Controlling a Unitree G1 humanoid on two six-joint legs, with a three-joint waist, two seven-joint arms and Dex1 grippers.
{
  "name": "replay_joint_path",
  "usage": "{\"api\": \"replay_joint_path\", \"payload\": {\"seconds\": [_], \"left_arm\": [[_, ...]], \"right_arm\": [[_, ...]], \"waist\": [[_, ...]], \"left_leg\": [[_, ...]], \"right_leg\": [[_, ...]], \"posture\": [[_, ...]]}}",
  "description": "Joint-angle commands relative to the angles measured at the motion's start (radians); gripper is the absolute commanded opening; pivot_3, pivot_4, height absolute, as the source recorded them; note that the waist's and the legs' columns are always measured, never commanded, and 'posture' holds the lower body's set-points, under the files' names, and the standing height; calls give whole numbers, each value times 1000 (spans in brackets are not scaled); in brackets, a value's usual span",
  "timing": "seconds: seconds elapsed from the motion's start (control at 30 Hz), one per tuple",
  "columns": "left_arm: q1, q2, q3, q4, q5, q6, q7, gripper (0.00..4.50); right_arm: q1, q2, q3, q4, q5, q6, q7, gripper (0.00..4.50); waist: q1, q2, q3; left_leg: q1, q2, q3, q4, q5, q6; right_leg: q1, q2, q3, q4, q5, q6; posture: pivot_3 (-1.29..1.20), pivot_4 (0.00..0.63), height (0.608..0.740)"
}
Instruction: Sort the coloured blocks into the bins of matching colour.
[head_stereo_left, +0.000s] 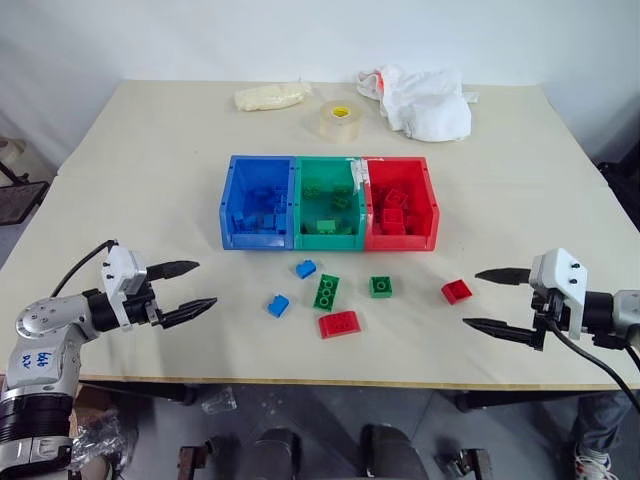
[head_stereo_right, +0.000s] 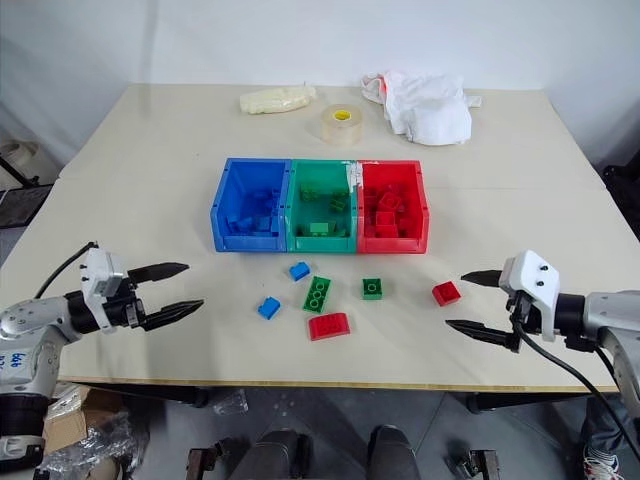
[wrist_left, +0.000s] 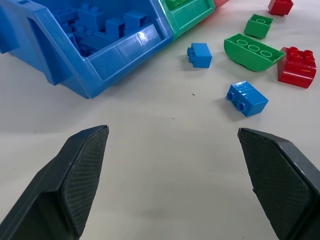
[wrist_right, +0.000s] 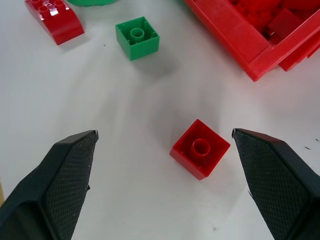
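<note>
- The bins stand joined in a row mid-table: blue bin (head_stereo_left: 258, 203) on the left, green bin (head_stereo_left: 329, 203) in the middle, red bin (head_stereo_left: 400, 203) on the right, each already holding bricks of its own colour.
- Six loose blocks lie on the table (head_stereo_left: 150, 170) just near of the bins: two blue blocks (head_stereo_left: 306, 268) (head_stereo_left: 278, 305), an oblong green block (head_stereo_left: 327, 291), a square green block (head_stereo_left: 381, 287), an oblong red block (head_stereo_left: 339, 324), and a square red block (head_stereo_left: 456, 291).
- The left gripper (head_stereo_left: 185, 291) hovers at the near left, fingers spread wide, grasping nothing.
- The right gripper (head_stereo_left: 492, 300) hovers at the near right beside the square red block, likewise spread and empty.

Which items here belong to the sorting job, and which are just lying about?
Job:
- blue bin, green bin, red bin
- two blue blocks
- two green blocks
- two red blocks

Lying about:
- tape roll
- white cloth
- pale bag
</note>
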Motion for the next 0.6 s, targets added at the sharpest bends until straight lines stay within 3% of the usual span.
{"api": "replay_joint_path", "payload": {"seconds": [0.03, 0.3, 0.6], "left_arm": [[-11, 7, 8, -15, -19, 3, -13, 4352], [-45, -10, -9, -16, -3, 46, 47, 4352], [-41, -10, -34, 37, -7, -12, -43, 4352]], "right_arm": [[-7, 1, -34, -23, 13, -11, -9, 4500], [16, -17, -37, -33, 0, 34, -44, 4500], [209, -113, -204, 47, -48, 36, 4, 4500]], "waist": [[0, 0, 0], [1, 0, 0], [14, 0, 0]], "left_leg": [[0, 0, 0, 0, 0, 0], [0, 0, 0, 0, 0, 0], [0, 0, 1, 0, 0, 0]], "right_leg": [[0, 0, 0, 0, 0, 0], [0, 0, 0, 0, 0, 0], [0, 0, 0, 0, 0, 0]], "posture": [[0, 150, 740], [0, 150, 740], [0, 150, 740]]}}
